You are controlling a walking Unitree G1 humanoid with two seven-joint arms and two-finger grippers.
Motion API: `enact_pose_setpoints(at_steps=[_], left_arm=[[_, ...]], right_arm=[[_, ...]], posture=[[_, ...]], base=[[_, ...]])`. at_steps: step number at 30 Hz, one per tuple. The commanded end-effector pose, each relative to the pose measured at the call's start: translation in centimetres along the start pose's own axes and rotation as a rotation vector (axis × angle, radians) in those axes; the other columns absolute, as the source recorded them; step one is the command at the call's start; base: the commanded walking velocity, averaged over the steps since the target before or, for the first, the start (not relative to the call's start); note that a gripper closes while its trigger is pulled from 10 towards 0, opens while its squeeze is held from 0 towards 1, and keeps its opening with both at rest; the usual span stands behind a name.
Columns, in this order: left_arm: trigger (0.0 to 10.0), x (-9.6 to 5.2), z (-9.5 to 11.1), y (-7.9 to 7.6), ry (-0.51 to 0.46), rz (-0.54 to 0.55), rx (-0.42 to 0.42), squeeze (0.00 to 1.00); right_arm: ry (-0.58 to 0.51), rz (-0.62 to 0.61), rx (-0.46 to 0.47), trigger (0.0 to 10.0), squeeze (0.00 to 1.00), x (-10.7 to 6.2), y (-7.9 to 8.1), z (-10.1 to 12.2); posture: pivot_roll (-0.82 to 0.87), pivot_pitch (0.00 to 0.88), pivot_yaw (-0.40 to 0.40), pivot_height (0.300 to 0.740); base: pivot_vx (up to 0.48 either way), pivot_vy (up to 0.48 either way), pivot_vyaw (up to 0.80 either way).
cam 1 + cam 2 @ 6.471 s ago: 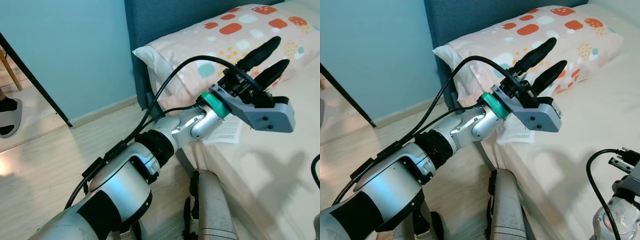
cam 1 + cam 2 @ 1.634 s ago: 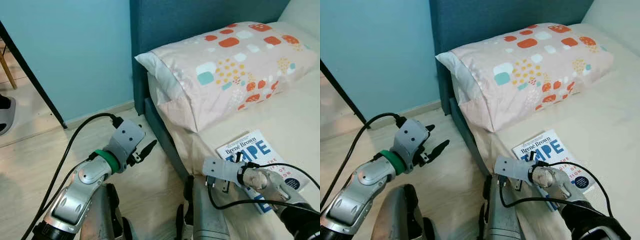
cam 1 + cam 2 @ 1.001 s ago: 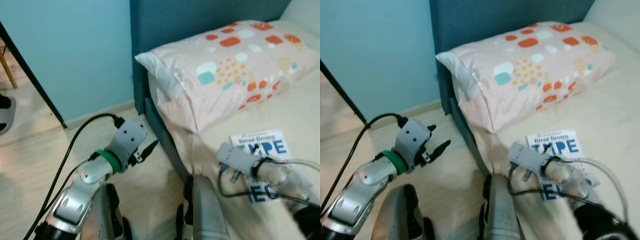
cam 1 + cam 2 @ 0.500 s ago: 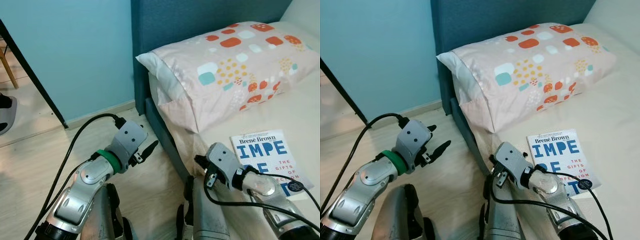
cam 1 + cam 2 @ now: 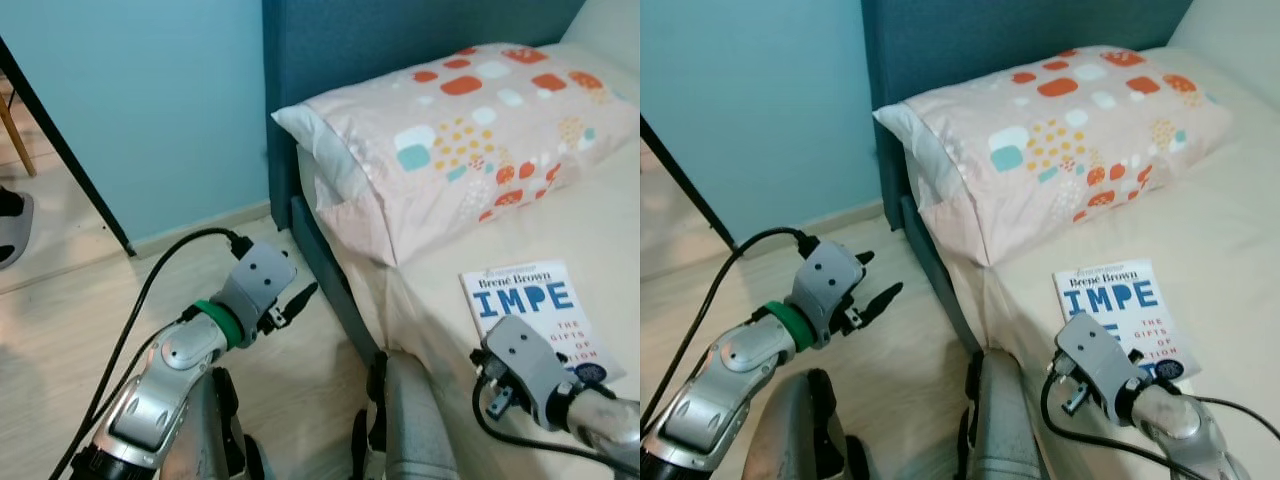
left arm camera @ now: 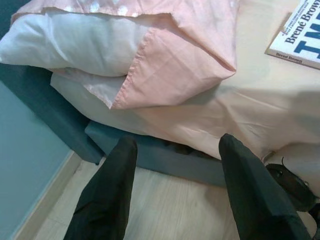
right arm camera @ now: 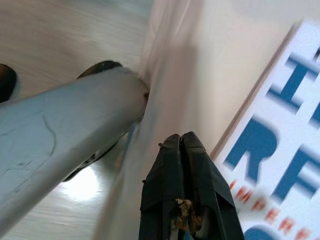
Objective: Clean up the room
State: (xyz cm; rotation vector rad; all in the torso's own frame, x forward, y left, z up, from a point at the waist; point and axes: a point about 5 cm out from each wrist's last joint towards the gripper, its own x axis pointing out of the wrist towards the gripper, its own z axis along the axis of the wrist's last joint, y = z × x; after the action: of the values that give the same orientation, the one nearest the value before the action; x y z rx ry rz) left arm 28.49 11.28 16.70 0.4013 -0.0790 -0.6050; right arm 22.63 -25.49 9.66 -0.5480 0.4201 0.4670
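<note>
A white book [image 5: 535, 308] with blue lettering lies flat on the cream bed sheet [image 5: 440, 300], just below a patterned pink pillow [image 5: 450, 120]. My right gripper [image 7: 181, 137] is shut with nothing in it. It points down at the sheet beside the book's [image 7: 280, 165] near-left corner, close to the bed's edge. Its grey wrist housing [image 5: 522, 366] covers the fingers from above. My left gripper [image 5: 878, 277] hangs open over the wooden floor to the left of the bed. Its two fingers [image 6: 110, 190] stand wide apart and point at the bed frame under the pillow [image 6: 150, 45].
A dark teal headboard [image 5: 400, 40] stands against a light blue wall. My own silver leg [image 5: 415, 420] presses against the bed's side. A black slanted leg [image 5: 70, 160] crosses the floor at left, and a person's sandalled foot [image 5: 12, 228] shows at the left edge.
The left arm came down from over the pillow to beside the bed. The right gripper slid and turned the book, and is now at its near-left corner.
</note>
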Motion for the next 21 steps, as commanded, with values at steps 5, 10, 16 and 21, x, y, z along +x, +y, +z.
enact_pose_setpoints(at_steps=[5, 10, 16, 21], left_arm=[[10.0, 0.0, -0.5, -0.4, 0.018, -0.024, -0.004, 0.0], [10.0, -0.2, -0.6, -0.5, 0.022, -0.021, -0.005, 0.0], [10.0, -0.1, -0.5, -0.5, 0.02, -0.021, -0.005, 0.0], [10.0, -0.1, -0.5, -0.4, 0.02, -0.02, -0.003, 0.0]], right_arm=[[0.08, 0.007, 0.04, 10.0, 0.0, 0.3, 0.9, -1.8], [0.144, -0.019, 0.029, 10.0, 0.0, 0.1, 0.6, -2.6], [0.168, -0.019, 0.037, 10.0, 0.0, 0.2, 0.6, -2.8], [0.221, -0.046, 0.011, 10.0, 0.0, -0.1, 0.2, -3.5]], posture=[[-0.04, 0.218, 0.0, 0.547], [-0.04, 0.218, 0.0, 0.547], [-0.03, 0.218, 0.007, 0.547], [-0.03, 0.218, 0.007, 0.547]], base=[[0.0, 0.0, 0.0], [0.0, 0.0, 0.0], [0.0, 0.0, 0.0], [0.0, 0.0, 0.0]])
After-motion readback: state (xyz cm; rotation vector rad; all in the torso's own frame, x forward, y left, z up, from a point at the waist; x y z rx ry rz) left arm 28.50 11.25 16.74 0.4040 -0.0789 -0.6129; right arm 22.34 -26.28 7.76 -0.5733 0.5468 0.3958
